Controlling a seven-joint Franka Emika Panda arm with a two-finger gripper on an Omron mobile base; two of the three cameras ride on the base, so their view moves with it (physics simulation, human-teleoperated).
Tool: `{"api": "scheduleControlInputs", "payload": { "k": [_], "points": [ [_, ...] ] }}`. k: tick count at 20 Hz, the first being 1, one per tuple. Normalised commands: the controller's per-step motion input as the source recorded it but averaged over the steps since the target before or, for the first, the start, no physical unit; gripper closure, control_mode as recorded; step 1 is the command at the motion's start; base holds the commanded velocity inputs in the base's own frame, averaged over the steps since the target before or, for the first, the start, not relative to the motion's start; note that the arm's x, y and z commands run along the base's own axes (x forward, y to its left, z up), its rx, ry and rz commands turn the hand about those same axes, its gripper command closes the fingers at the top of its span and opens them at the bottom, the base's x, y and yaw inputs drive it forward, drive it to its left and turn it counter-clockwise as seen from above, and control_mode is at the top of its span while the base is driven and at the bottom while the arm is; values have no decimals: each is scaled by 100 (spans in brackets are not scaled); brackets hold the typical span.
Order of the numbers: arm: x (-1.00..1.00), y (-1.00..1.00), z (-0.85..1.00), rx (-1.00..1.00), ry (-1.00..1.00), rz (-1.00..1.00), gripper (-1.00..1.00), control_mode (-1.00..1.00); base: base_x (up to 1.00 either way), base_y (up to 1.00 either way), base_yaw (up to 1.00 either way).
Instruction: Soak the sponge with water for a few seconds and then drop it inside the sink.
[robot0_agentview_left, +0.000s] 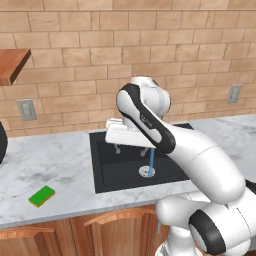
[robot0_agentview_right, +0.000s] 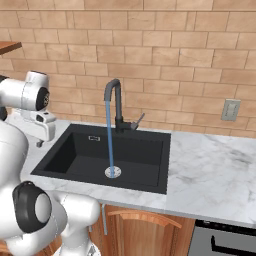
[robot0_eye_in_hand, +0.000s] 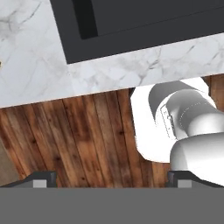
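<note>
Small flat green-topped sponge (robot0_agentview_left: 42, 196) lying on marble counter (robot0_agentview_left: 60, 165), well left of matte black sink (robot0_agentview_left: 107, 172); two-finger gripper (robot0_agentview_left: 131, 148) spread wide, empty, above sink's left part, sponge leftward and nearer.

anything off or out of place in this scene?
Nothing spilled or damaged. The water runs straight from the tap onto the drain of the sink, with nothing under it. The sponge lies dry on the counter left of the sink, and the open gripper holds nothing.
</note>
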Motion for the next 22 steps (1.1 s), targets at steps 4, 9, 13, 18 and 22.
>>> {"api": "scheduleControlInputs", "payload": {
  "k": [4,9,13,18,22],
  "points": [
    [0,13,0,-2,3,-6,-100,-100,0,0,0],
    [9,6,-1,0,2,-12,-100,-100,0,0,0],
    [14,15,-9,-1,0,-15,-100,-100,0,0,0],
    [25,16,-3,-7,0,-16,-100,-100,0,0,0],
    [27,21,0,-9,0,-15,-100,-100,0,0,0]
  ]
}}
